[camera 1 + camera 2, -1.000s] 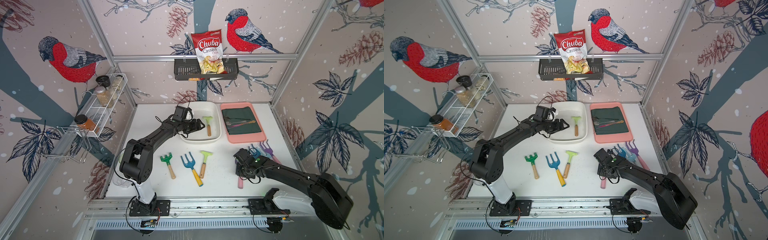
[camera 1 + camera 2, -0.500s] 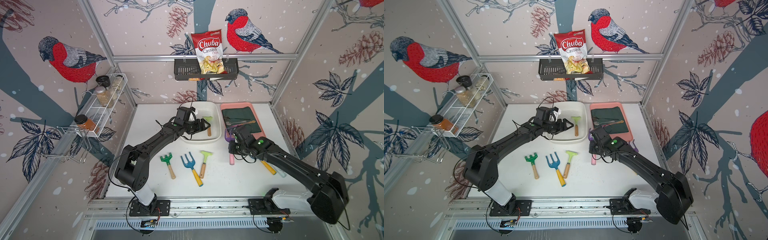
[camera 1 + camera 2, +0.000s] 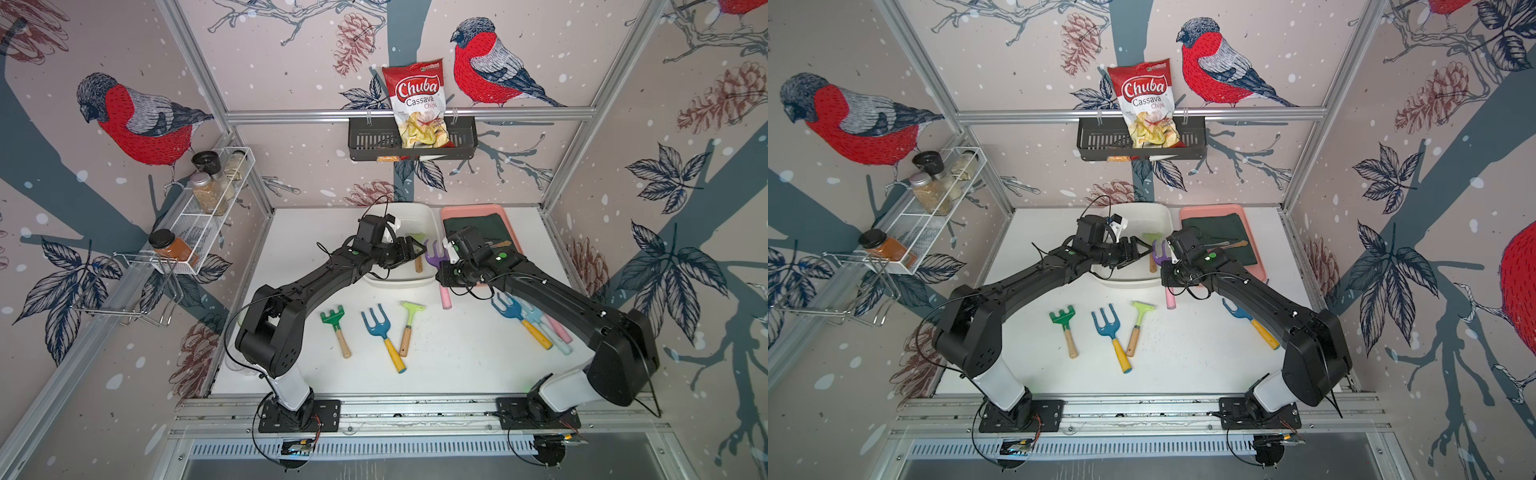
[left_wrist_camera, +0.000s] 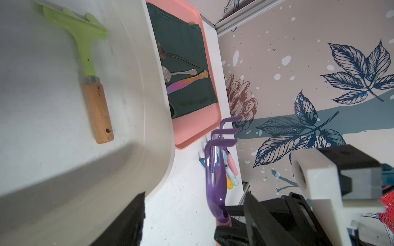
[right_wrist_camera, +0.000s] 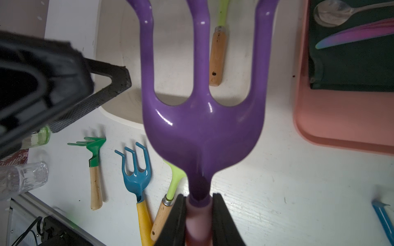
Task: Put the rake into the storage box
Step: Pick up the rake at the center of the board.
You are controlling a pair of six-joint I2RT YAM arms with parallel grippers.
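My right gripper (image 5: 198, 204) is shut on the pink handle of the purple three-tined rake (image 5: 202, 127), held above the table at the front right corner of the storage box (image 3: 399, 282), a white tub. In both top views the rake (image 3: 434, 253) (image 3: 1159, 253) stands tines up between the two grippers. My left gripper (image 3: 417, 249) (image 4: 194, 204) is open over the box, fingertips just beside the purple tines, not touching them. A light green rake (image 4: 93, 85) with a wooden handle lies inside the box (image 4: 149, 106).
A green rake (image 3: 332, 320), a blue fork (image 3: 378, 326) and a light green rake (image 3: 411, 309) lie on the front of the table. More tools (image 3: 536, 322) lie under my right arm. A pink tray (image 3: 453, 212) with cloth and spoons adjoins the box.
My right arm has carried the purple rake from the front right of the table up to the box's corner. My left gripper has swung right over the box towards it and narrowed slightly.
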